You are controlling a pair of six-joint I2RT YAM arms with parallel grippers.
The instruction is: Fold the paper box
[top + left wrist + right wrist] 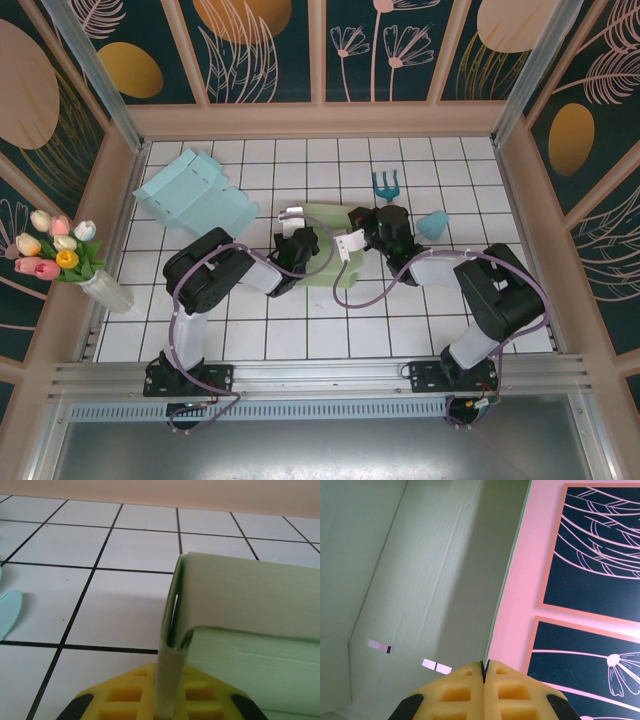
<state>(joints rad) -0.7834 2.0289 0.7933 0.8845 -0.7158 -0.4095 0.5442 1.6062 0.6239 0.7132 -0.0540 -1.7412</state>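
**Both grippers pinch the green box at mid-table**

Top external view: the paper box (330,222), pale green, lies at the middle of the tiled table (500,180), between the two arms. The left gripper (303,240) meets its left side and the right gripper (360,228) its right side. Bare tiles lie open in front of the box and behind it up to the back wall. A flat light-blue carton (195,195) lies at the far left, apart from the box. A teal rake (387,184) and a small blue piece (433,225) lie just beyond the right gripper. A vase of tulips (70,262) stands by the left wall.

Left wrist view: a thin upright flap of the paper box (250,605) drops into the left gripper (166,702), and the yellow pads (120,696) are closed on it from both sides. The box's folded corner rises just above the pads. White tiles run clear to the left and ahead.

Right wrist view: the right gripper (484,672) has its yellow pads (455,692) pressed together. The edge of a box panel (430,580) runs down into the seam between them, clamped there. The panel's inner face spreads to the left. The pink frame and dark wall panels stand to the right.
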